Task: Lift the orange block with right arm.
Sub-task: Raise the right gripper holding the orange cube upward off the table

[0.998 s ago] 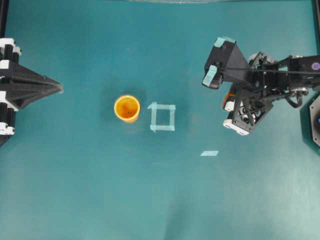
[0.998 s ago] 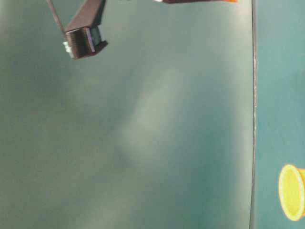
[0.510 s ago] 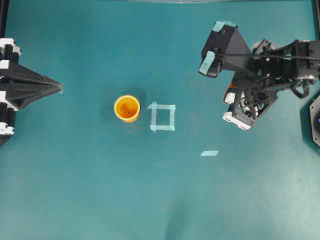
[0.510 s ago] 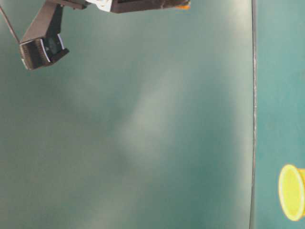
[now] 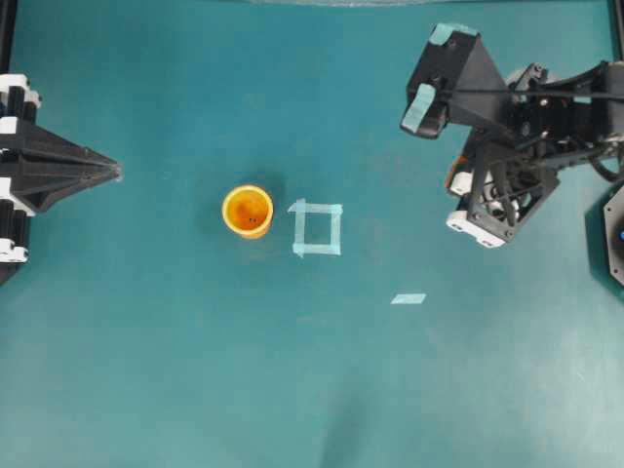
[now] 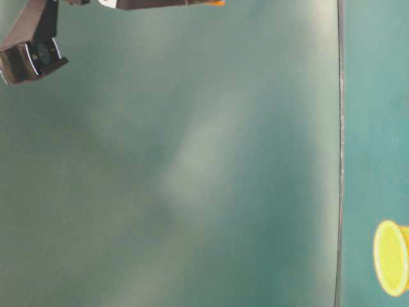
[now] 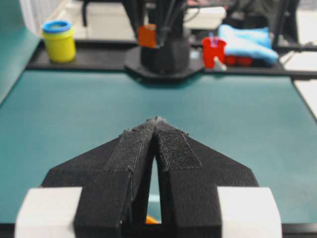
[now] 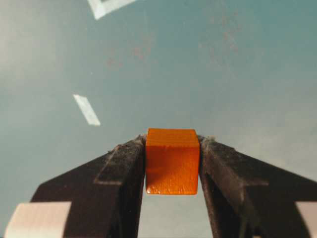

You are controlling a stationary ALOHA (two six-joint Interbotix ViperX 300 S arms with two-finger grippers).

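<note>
Right wrist view: small orange cube clamped between both black pads of right gripper, clear of teal mat for lifting. Overhead: at 2 o'clock from yellow-orange cup. Left gripper shut, empty, parked at 9 o'clock.

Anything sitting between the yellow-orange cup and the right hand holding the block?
Overhead, the taped square outline on the mat lies between the cup and the right hand; past the square the mat is bare. The orange block sits clamped in that hand.
</note>
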